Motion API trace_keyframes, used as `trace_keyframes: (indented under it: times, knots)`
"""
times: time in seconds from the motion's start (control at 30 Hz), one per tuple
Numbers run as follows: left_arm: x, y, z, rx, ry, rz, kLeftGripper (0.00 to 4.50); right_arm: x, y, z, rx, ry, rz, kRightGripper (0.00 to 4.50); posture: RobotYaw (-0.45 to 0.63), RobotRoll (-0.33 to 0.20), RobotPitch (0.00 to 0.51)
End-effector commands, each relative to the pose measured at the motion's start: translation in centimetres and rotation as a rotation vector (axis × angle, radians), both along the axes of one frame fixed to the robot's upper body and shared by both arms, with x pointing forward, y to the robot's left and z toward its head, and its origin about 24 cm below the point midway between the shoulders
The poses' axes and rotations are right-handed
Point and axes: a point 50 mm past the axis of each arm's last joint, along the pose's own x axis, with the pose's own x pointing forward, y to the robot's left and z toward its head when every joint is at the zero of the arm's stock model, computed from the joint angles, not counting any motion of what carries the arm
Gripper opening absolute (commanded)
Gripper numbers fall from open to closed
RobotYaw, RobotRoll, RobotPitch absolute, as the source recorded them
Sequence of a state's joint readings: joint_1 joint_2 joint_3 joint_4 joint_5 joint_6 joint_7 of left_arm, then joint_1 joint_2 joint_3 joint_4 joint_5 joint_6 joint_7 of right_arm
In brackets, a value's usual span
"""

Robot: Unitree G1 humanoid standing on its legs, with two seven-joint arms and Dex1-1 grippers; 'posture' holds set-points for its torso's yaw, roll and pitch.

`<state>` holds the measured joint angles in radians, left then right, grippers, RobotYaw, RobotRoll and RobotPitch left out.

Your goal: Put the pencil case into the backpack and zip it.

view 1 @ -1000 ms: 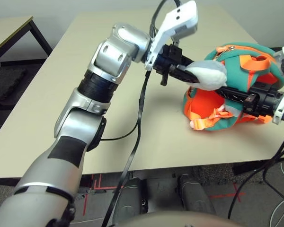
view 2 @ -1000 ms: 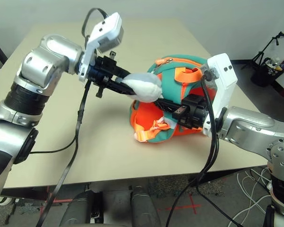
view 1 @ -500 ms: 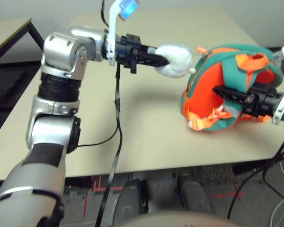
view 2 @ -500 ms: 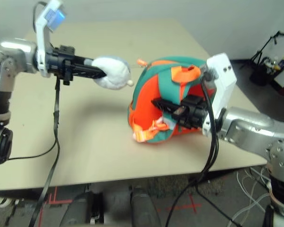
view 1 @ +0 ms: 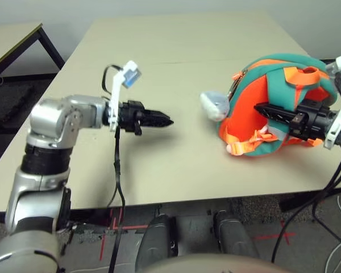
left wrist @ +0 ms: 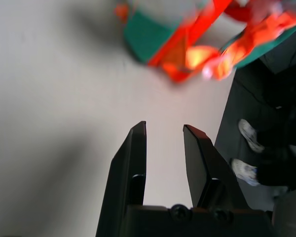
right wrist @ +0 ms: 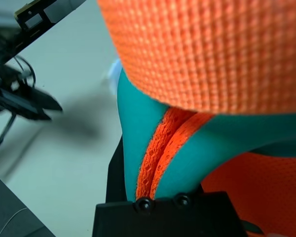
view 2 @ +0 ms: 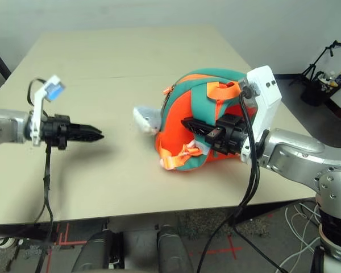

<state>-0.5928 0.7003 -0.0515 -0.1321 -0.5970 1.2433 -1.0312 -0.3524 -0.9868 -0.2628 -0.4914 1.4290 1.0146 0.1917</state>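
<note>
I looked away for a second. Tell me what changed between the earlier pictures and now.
The left gripper let go of the grey-white plush piece, which now hangs beside the backpack, and drew back down to the left, empty over the table. The right gripper stayed shut on the backpack's teal and orange fabric, and the backpack kept its place.

Orange-teal backpack (view 1: 275, 102) on table's right side, plush piece (view 1: 214, 105) hanging beside.
</note>
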Motion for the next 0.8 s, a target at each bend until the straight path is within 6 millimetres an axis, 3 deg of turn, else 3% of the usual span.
trace_keyframes:
  times: [0.03,0.1,0.2,0.3,0.5,0.63,0.73,0.8]
  knots:
    - [-0.5,-0.7,-1.9,0.045,0.011,-0.010,1.54,-0.1,0.5,0.1,-0.003,-0.008,0.035,0.15,-0.10,0.000,0.070]
    - [-0.3,-0.8,-2.3,0.071,-0.025,-0.011,1.54,-0.1,0.5,0.1,-0.004,-0.010,0.036,0.15,-0.11,0.000,0.070]
    - [1.0,-0.9,-1.2,0.074,-0.143,0.005,0.94,-0.1,0.5,0.2,-0.004,-0.012,0.039,0.15,-0.11,0.000,0.069]
    - [3.5,-0.6,2.4,0.138,-0.462,-0.008,1.20,-0.1,0.6,0.2,-0.004,-0.012,0.041,0.15,-0.11,0.000,0.066]
    - [7.2,-0.2,7.6,0.279,-0.844,-0.123,3.19,0.1,0.6,0.2,-0.007,-0.012,0.050,0.15,-0.10,0.000,0.064]
    - [8.7,-1.4,8.5,0.304,-0.911,-0.282,4.47,0.2,0.9,0.2,-0.006,-0.014,0.064,0.15,-0.09,0.000,0.050]
    - [9.2,-2.8,8.7,0.266,-0.952,-0.398,4.50,0.3,1.0,0.1,-0.008,-0.015,0.073,0.15,-0.11,0.000,0.039]
    - [9.5,-3.7,8.6,0.336,-1.021,-0.505,4.50,0.2,1.1,0.1,-0.010,-0.016,0.078,0.15,-0.11,0.000,0.034]
